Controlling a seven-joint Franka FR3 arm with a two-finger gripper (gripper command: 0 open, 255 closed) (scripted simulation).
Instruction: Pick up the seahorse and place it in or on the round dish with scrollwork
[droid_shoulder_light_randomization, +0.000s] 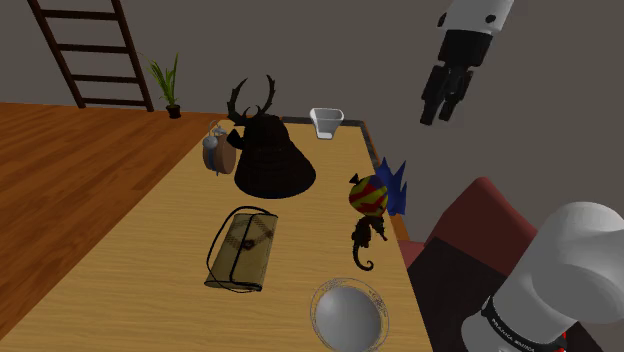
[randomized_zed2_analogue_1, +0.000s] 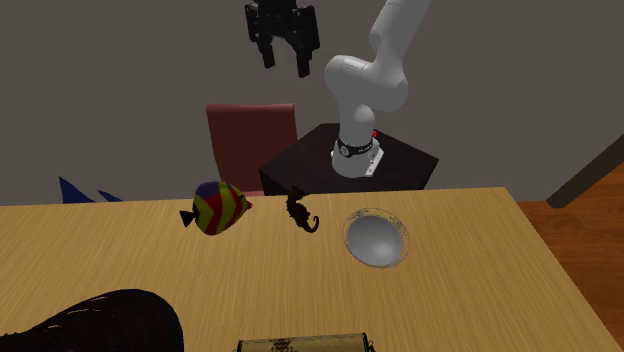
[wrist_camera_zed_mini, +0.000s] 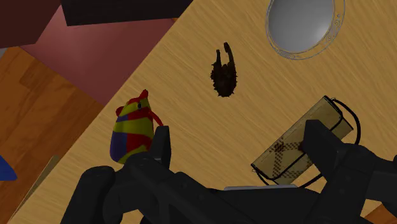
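Shoulder view: light wood worktop (droid_shoulder_light_randomization: 160, 260) w/ several objs. Black two-finger hand (droid_shoulder_light_randomization: 438, 112) hangs high above the worktop's right edge, fingers spread wide, nothing btw them, not touching anything.

Small dark brown seahorse figure (droid_shoulder_light_randomization: 364, 238) stands upright on the worktop close to the right edge (stand side), untouched. It sits btw a red/yellow/blue striped fish figure (droid_shoulder_light_randomization: 368, 193) and a round grey dish w/ thin scrollwork rim (droid_shoulder_light_randomization: 347, 318). The dish is at the worktop's near right corner, nr the seahorse but not touching it; dish holds nothing.

Tan woven clutch bag w/ dark strap (droid_shoulder_light_randomization: 243, 250) lies mid-worktop, apart from the seahorse. Black horned helmet (droid_shoulder_light_randomization: 268, 150) stands toward the far edge, small white tub (droid_shoulder_light_randomization: 327, 121) at the far right corner.

Second exterior view: hand (randomized_zed2_analogue_1: 286, 62) well above the objs, jaws apart and empty. Seahorse (randomized_zed2_analogue_1: 302, 212) nr the worktop's far edge, fish (randomized_zed2_analogue_1: 220, 207) on that view's left of it, dish (randomized_zed2_analogue_1: 376, 238) on its right, gaps on both sides. Dark red chair (randomized_zed2_analogue_1: 250, 140) behind the worktop.

Wrist view: hand (wrist_camera_zed_mini: 238, 130) w/ fingers (wrist_camera_zed_mini: 161, 143) wide apart. Seahorse (wrist_camera_zed_mini: 224, 73) far beyond the fingers, dish (wrist_camera_zed_mini: 304, 24) past it, fish (wrist_camera_zed_mini: 132, 127) by one finger, bag (wrist_camera_zed_mini: 299, 146) by the other.
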